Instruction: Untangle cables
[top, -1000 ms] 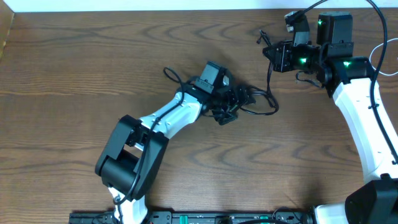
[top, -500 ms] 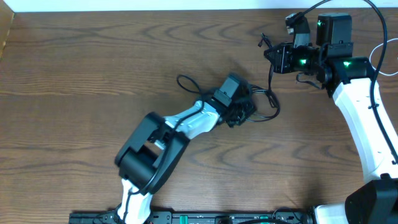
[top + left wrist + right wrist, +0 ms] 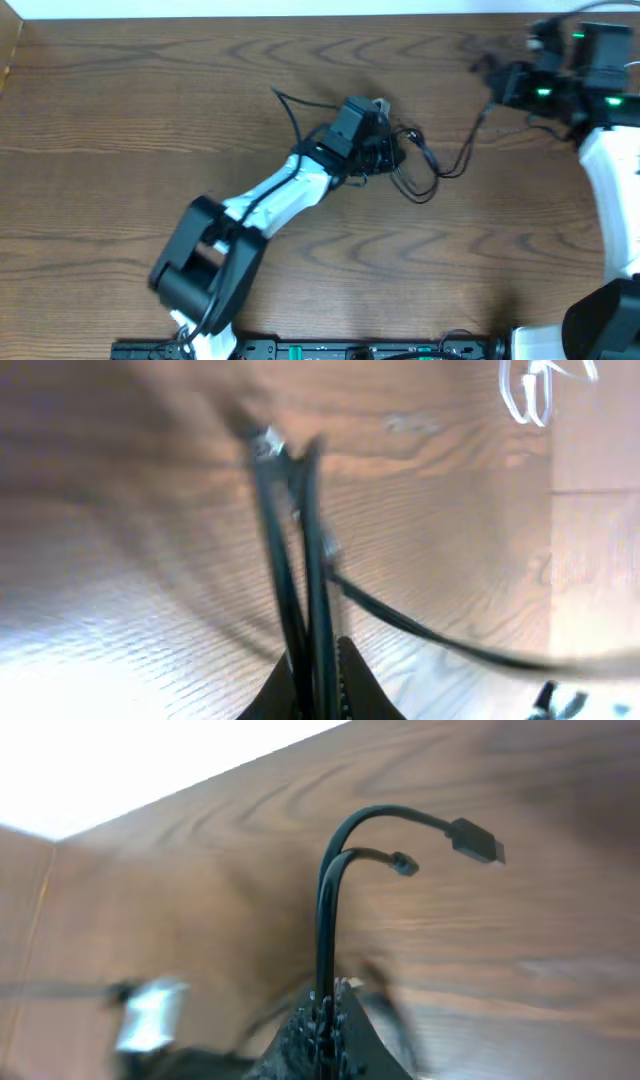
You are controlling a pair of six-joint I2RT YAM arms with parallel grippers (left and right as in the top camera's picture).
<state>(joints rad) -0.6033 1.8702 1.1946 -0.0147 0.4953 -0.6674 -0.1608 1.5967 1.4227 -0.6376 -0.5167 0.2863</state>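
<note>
The left tool [image 3: 318, 665] is clamped on strands of the black cable [image 3: 440, 172]. Its fingers are cut off at the bottom edge of the wrist view. From overhead the wrist hides that grip, and the cable bunched mid-way across the table [image 3: 120, 100] shows as distinct dark loops. The right tool [image 3: 325, 1015] pinches two black strands that arch up to small plug ends [image 3: 475, 840]. Overhead it is blurred near the far right corner. I cannot tell whether the white cable lies in the bunch. A white loop [image 3: 530, 390] is cut off at the top of the left wrist view.
</note>
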